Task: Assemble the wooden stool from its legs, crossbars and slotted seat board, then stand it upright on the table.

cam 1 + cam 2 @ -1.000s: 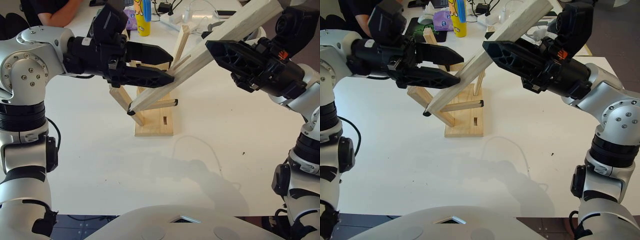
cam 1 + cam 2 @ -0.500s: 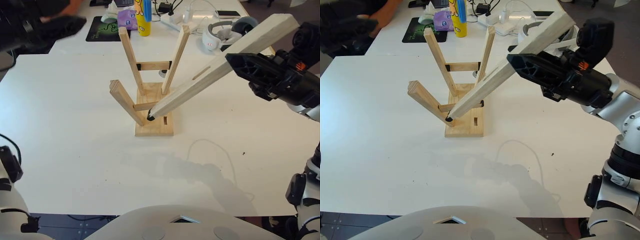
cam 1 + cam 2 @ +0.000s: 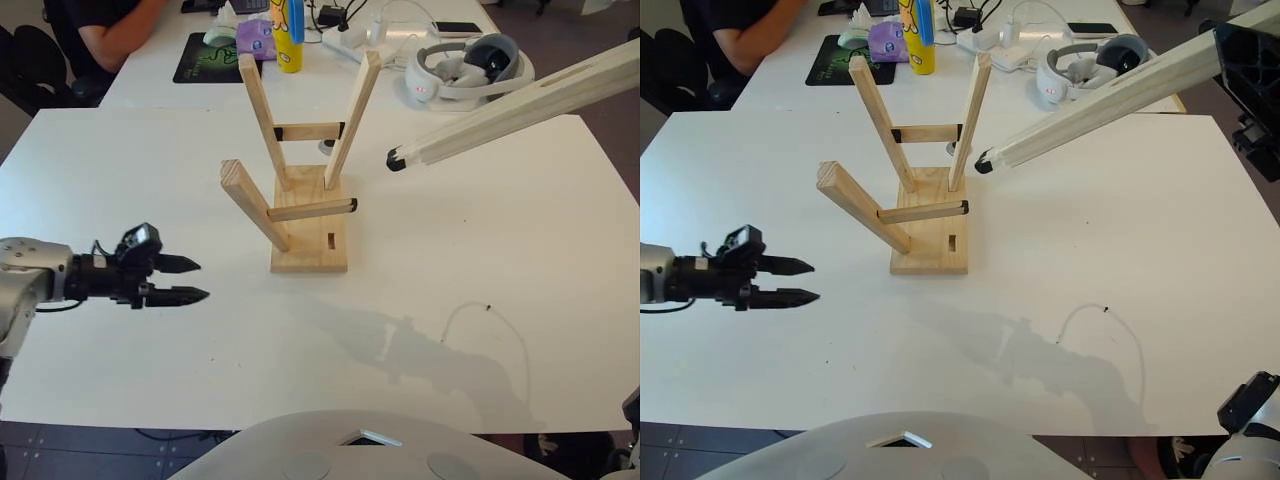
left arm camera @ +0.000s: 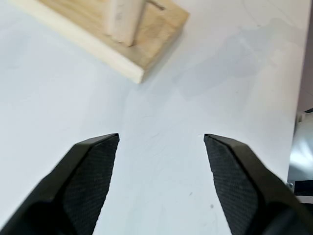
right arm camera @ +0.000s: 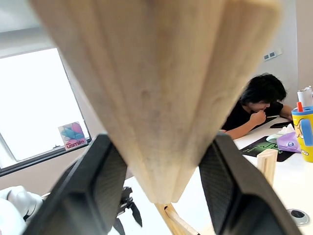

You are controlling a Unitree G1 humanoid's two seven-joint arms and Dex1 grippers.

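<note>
Three legs (image 3: 262,120) stand in the seat board (image 3: 310,255), which lies face-down near the middle of the desk (image 3: 150,180). One crossbar ties two of the legs together; another juts from the third leg with its far end free. The fourth leg (image 3: 510,105) is in the air to the right of the assembly, slanting down toward it. Its black-capped end (image 3: 395,160) hangs just beside the nearest standing leg without touching it.

The right tool (image 5: 161,147) is clamped on the fourth leg near its upper end. The left tool (image 3: 200,280) has its fingers apart and empty. It sits low over the desk and well apart from the seat board.

Handling, as a judgement:
- The leg is rigid bare wood, probably light and not fragile.
- A grip near one end leaves a long free length, so small wrist errors will grow at the capped tip.
- The open slot (image 3: 330,240) in the seat board looks narrow, so the leg must enter squarely.
- The inverted frame rests on a small footprint and may slide or tip under side load. Brace the seat board or a low point on a leg with the left tool.
- Whether the fitted joints are fully seated cannot be told.
</note>
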